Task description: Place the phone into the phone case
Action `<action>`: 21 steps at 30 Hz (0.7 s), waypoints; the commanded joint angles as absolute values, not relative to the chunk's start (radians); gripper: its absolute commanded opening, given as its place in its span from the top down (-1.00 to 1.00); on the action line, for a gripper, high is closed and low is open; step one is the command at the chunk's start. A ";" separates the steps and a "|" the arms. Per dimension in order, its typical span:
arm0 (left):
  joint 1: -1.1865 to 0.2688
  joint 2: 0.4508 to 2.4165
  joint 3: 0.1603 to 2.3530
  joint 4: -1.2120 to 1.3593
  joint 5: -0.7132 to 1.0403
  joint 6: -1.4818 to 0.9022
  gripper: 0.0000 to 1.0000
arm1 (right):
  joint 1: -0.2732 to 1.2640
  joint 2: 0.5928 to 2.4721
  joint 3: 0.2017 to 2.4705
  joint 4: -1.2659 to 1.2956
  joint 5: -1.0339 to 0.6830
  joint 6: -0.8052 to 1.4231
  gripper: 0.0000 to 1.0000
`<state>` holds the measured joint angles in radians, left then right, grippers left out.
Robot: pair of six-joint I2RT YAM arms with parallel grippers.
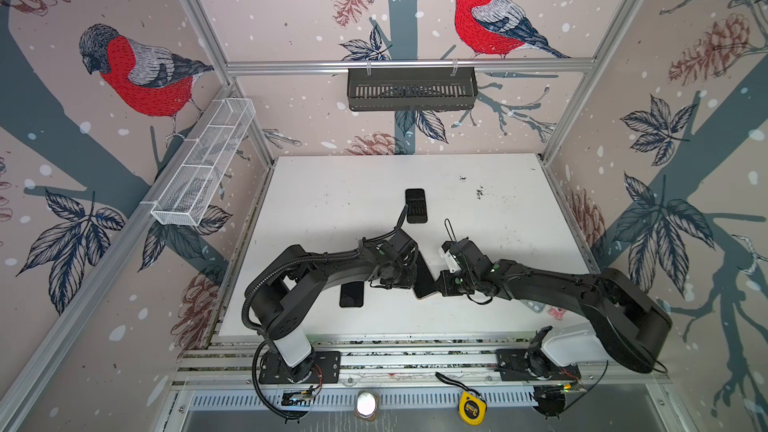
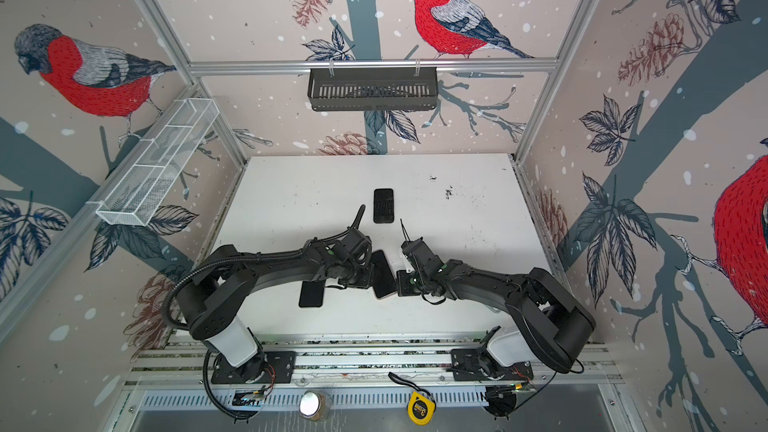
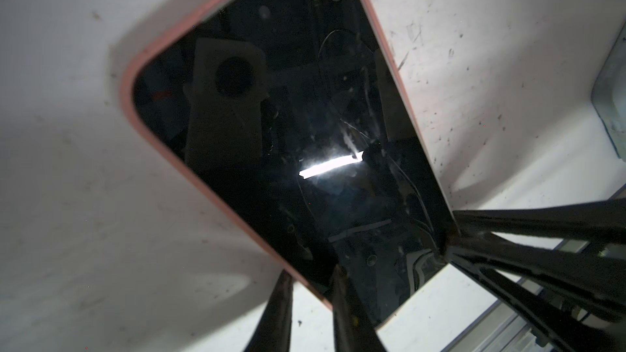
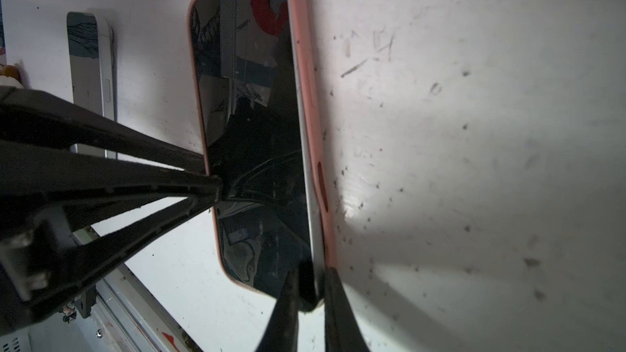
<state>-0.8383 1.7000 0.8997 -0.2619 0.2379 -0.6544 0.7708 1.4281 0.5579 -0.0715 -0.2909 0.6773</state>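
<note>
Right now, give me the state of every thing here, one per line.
phone: screen up, partly seated, one long edge proud
pink case: round the phone, gripped on the right hand's side only
left hand: part open, astride pink case's edge
right hand: shut on pink case
second phone: flat on table, untouched

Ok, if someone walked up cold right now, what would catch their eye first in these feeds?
Probably the phone at the front-centre of the table. It sits in a pink case, with the right gripper clamped on its edge and the left gripper part open around the opposite edge. Next comes the red-breasted bird wallpaper on the walls, then a second dark phone lying flat by the left arm.
</note>
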 commanded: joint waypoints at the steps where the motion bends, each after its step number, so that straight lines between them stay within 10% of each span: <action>1: -0.842 1.713 0.894 -0.291 0.212 -0.648 0.56 | 0.779 1.459 0.540 -0.123 -0.292 0.657 0.81; 21: -0.842 1.717 0.893 -0.284 0.215 -0.647 0.57 | 0.811 1.567 0.579 -0.205 -0.251 0.600 0.94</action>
<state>-0.8383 1.6978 0.8997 -0.2829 0.1833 -0.6556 0.7841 1.5043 0.5968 -0.0498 -0.3210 0.6415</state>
